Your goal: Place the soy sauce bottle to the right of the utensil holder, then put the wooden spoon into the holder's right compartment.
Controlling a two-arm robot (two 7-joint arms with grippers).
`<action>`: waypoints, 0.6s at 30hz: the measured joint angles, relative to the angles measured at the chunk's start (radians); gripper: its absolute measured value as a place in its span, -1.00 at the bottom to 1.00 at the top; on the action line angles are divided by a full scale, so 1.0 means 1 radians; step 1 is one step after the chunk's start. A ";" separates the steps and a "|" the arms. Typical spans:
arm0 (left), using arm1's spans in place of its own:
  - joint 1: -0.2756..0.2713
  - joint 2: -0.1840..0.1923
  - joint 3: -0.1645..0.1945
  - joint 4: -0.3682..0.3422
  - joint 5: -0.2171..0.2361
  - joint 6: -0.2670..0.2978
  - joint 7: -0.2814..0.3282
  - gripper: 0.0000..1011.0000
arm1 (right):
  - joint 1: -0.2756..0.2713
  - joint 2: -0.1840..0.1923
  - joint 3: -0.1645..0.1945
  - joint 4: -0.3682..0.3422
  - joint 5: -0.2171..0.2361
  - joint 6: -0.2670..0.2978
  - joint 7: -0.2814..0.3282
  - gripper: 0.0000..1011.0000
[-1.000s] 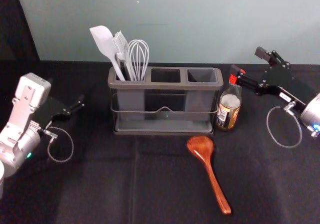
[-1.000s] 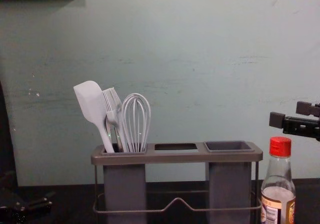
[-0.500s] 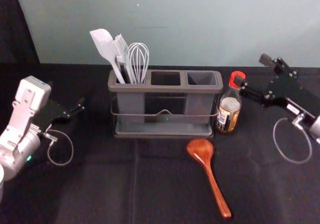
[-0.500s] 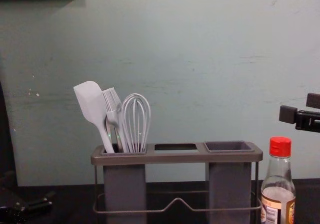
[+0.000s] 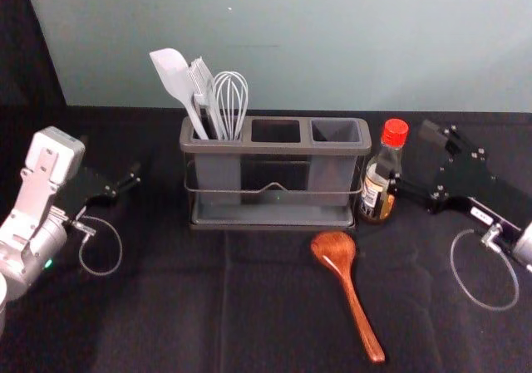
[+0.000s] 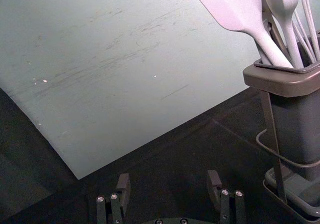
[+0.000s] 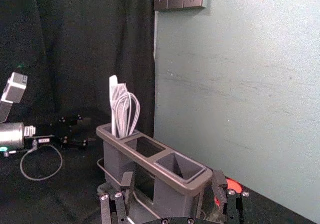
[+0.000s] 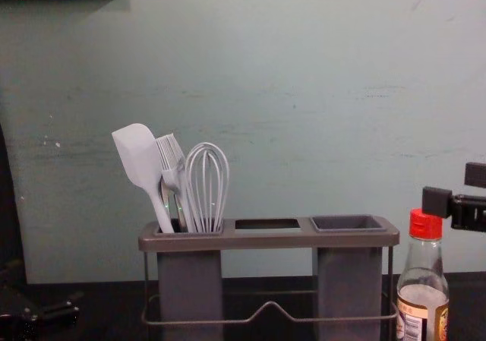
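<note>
Right gripper (image 5: 416, 159) spread, empty, beside upright soy sauce bottle (image 5: 380, 178), right of utensil holder (image 5: 274, 147); wooden spoon (image 5: 339, 261) lies robotward and left of it, handle slanting right; left gripper (image 6: 169, 180) spread, farther off.

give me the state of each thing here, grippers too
utensil holder: upright, right compartment empty
soy sauce bottle: upright, capped
wooden spoon: lying down, outside the holder
spatula, brush, whisk: standing in left compartment
left gripper: open, empty
right gripper: open, near the bottle
</note>
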 joint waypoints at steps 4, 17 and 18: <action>0.000 0.000 0.000 0.000 0.000 0.000 0.000 0.99 | -0.031 0.008 0.011 -0.035 -0.007 0.020 -0.021 0.98; 0.000 0.000 0.000 0.000 0.000 0.000 0.000 0.99 | -0.070 0.045 0.011 -0.101 0.005 0.238 -0.081 0.98; 0.000 0.000 0.000 0.000 0.000 0.000 0.000 0.99 | -0.068 0.049 0.008 -0.102 0.007 0.250 -0.082 0.98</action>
